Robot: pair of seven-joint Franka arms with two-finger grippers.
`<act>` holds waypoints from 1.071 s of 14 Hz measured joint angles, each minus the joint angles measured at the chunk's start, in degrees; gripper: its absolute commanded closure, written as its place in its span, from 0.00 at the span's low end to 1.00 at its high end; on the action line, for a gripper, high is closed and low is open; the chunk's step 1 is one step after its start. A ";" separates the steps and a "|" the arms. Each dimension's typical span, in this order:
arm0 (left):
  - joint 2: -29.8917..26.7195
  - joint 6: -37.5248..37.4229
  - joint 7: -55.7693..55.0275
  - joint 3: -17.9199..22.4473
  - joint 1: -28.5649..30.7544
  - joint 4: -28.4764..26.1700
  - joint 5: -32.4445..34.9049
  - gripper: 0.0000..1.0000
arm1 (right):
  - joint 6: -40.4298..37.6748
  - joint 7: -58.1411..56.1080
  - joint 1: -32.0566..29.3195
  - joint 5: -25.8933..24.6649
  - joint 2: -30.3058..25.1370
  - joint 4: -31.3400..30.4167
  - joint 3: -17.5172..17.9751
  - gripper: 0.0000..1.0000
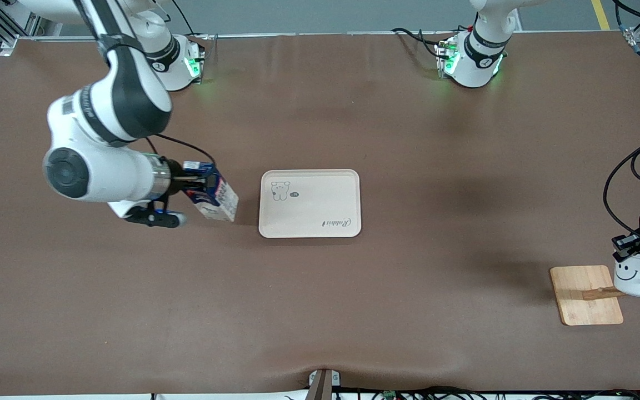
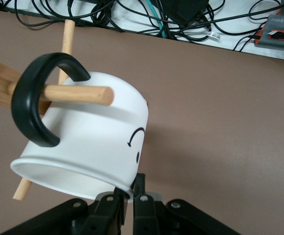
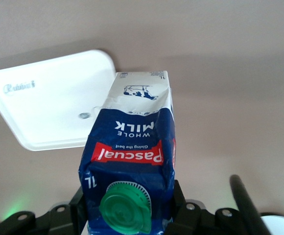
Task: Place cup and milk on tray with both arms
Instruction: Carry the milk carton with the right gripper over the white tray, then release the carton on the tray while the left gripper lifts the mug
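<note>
Counter (image 1: 353, 311): broad, matte brown surface with faint creases.

Tray (image 1: 310, 203): flat cream rectangle, rounded corners, shallow raised rim, smooth finish; small cartoon animal in one corner and cursive "Rabbit" lettering. Lies bare at mid-counter.

Milk (image 1: 213, 195): small gable-top carton, glossy blue upper part, pale lower part with printed cow, red brand band, round ribbed green cap (image 3: 126, 211). Held tilted, just beside the tray edge toward the right arm's end of the counter; whether its base touches the counter cannot be told.

Right pincer (image 1: 196, 180): black, fingers closed against the carton's upper blue sides, one on each flank.

Cup (image 1: 639, 273): white enamel-style mug, thin rim, black smiley face, black loop handle (image 2: 36, 100). Tipped on its side at a wooden board (image 1: 585, 293), a pale rounded rectangle near the left arm's end of the counter. A round wooden peg (image 2: 78, 94) passes through the handle loop.

Left pincer (image 2: 130, 195): black, fingers nearly together, pinching the cup's rim wall.
</note>
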 measured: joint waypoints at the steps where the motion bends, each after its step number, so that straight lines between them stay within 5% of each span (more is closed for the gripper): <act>1: -0.03 0.02 0.12 -0.43 -0.02 0.12 0.00 0.93 | 0.08 2.38 1.67 0.96 1.43 1.26 0.01 1.00; 9: -0.38 0.06 7.56 -1.87 -0.15 1.59 0.00 0.94 | 0.63 9.18 11.11 1.43 13.06 11.04 -0.09 1.00; 15: -1.28 -0.40 7.50 -5.17 -0.16 1.94 -0.34 0.97 | 0.83 8.48 12.64 -0.67 15.76 13.19 -0.19 1.00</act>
